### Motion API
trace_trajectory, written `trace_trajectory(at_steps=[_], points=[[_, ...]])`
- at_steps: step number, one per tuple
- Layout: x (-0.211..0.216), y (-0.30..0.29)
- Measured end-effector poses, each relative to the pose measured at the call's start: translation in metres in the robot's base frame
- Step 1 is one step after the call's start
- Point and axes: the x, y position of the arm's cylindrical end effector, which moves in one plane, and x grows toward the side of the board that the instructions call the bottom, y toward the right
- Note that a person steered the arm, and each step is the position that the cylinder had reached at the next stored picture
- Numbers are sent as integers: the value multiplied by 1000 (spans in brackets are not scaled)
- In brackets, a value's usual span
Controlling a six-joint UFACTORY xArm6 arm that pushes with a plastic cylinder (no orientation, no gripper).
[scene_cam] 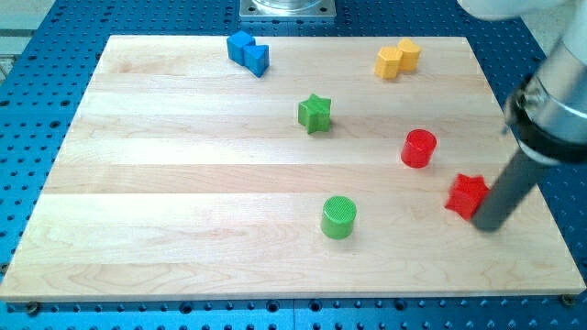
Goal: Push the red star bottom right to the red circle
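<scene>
Fingers absent from this rig, so nothing opens, closes or holds; only a dark rod, with my tip [489, 226] down on the counter [183, 183], touching or just beside the right flank of the red star [467, 195].

Red star sits near the counter's right edge, below and to the right of the red circle [418, 148], near it but apart; looks already roughly at the wanted bottom-right spot, though perhaps a little far out. Tip moving on the star's outer side reads as a set-up for nudging it leftward and upward, closer to the circle; contact itself hard to confirm, since the rod overlaps the star's edge.

Other blocks well apart from this pair and out of the likely path: green star [314, 113] near the middle, towards the top; green circle [338, 217] lower centre; blue cube and triangle side by side at top left; yellow hexagon and heart, likewise side by side, at top right.

Counter a pale wooden board, grain running sideways, lying on a blue perforated plate [37, 27]; a grey metal mount [287, 8] at the top edge; nothing more of the room visible.
</scene>
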Motion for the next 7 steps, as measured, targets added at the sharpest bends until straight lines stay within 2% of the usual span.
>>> trace_trajectory(at_steps=[1, 3, 4, 6, 7], points=[[-40, 1], [15, -5], [13, -32], [-1, -28], [-25, -28]])
